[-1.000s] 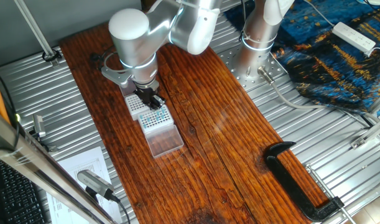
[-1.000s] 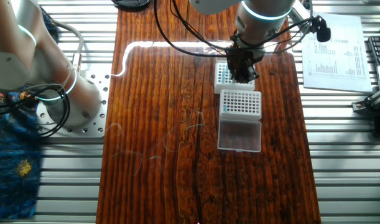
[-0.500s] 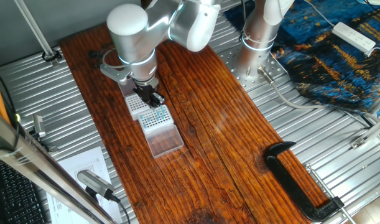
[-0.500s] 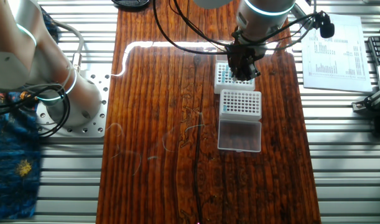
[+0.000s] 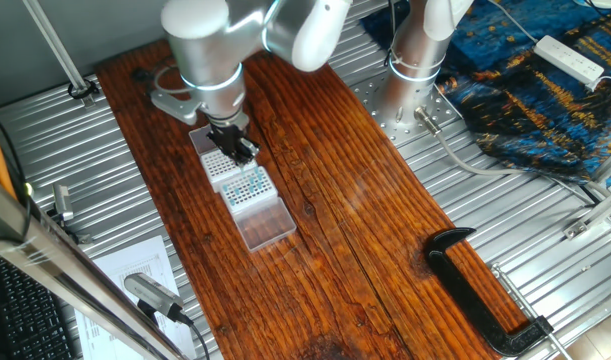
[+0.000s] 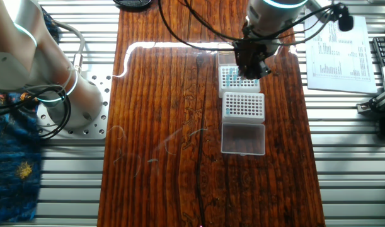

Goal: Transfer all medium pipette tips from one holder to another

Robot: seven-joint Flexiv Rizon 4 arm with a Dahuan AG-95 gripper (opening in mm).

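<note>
In one fixed view, the gripper (image 5: 238,150) hangs from the silver arm (image 5: 210,50) above the far white rack (image 5: 213,165), its dark fingers pointing down at the rack's holed top; how far the jaws are parted, and whether a tip sits between them, cannot be told at this size. Just beside that rack, toward the camera, stands the near rack (image 5: 249,187), where the medium pipette tips (image 5: 247,183) show as a grid of bluish dots, and its clear hinged lid (image 5: 266,224) lies open flat on the wooden table (image 5: 355,220). A black clamp (image 5: 480,290) lies well apart on the table's right edge. In the other fixed view, the gripper (image 6: 250,66) covers the right part of the far rack (image 6: 230,77), where a few teal dots show; the near rack (image 6: 244,105) sits directly below it, with the open lid (image 6: 243,138) below that. The jaw state is again unclear here.
</note>
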